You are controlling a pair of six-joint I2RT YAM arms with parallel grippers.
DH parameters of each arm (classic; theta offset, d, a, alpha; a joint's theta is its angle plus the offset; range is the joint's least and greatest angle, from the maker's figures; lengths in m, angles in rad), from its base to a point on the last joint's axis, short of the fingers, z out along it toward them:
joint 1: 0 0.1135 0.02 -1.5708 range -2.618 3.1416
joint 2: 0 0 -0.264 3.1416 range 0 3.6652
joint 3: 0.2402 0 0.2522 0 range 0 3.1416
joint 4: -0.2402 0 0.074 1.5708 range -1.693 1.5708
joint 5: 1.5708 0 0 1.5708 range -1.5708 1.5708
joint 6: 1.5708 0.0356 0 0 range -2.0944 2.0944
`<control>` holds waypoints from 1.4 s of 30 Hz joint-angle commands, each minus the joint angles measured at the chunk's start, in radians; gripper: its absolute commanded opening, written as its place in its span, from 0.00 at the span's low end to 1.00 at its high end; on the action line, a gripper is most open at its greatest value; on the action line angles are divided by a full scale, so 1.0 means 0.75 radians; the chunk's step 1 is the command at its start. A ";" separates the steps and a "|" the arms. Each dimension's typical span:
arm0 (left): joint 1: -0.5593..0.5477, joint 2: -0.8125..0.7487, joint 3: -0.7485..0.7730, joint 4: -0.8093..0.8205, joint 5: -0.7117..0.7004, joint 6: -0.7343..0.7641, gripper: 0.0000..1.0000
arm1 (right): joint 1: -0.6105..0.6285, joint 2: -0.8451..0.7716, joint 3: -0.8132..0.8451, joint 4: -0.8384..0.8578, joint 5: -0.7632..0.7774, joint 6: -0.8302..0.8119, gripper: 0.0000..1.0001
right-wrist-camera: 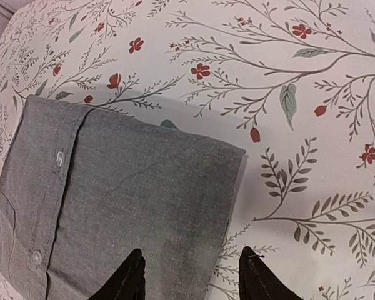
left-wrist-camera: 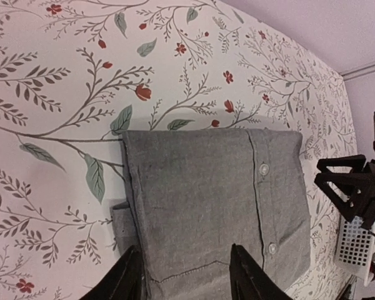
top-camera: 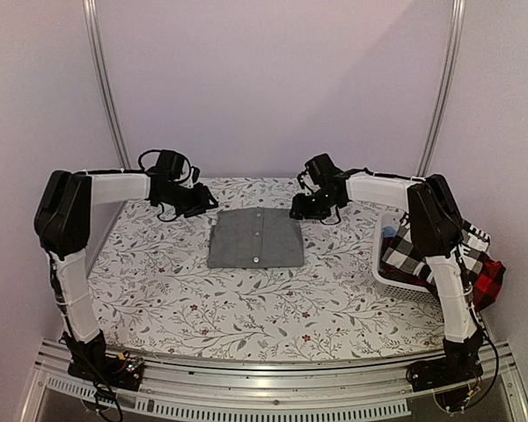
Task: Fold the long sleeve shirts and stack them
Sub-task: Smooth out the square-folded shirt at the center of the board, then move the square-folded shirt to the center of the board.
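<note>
grey shirt [top-camera: 255, 239] is lying folded square, buttons showing. left gripper [left-wrist-camera: 184, 250] and right gripper [right-wrist-camera: 192, 252] are hovering, fingers spread apart.

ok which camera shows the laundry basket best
Top external: it shows most of the white basket at right, with checked shirts draped over it. Left wrist catches only the basket's corner; right wrist shows none of it.

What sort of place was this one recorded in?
Probably a lab test cell staged for laundry: robot arms bolted to a metal rail, a floral-covered table, a folded grey shirt, a basket of checked shirts.
</note>
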 commanded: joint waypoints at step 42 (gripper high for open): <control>-0.110 0.082 -0.134 -0.102 -0.008 -0.015 0.00 | 0.082 -0.321 -0.543 0.218 -0.027 0.060 0.47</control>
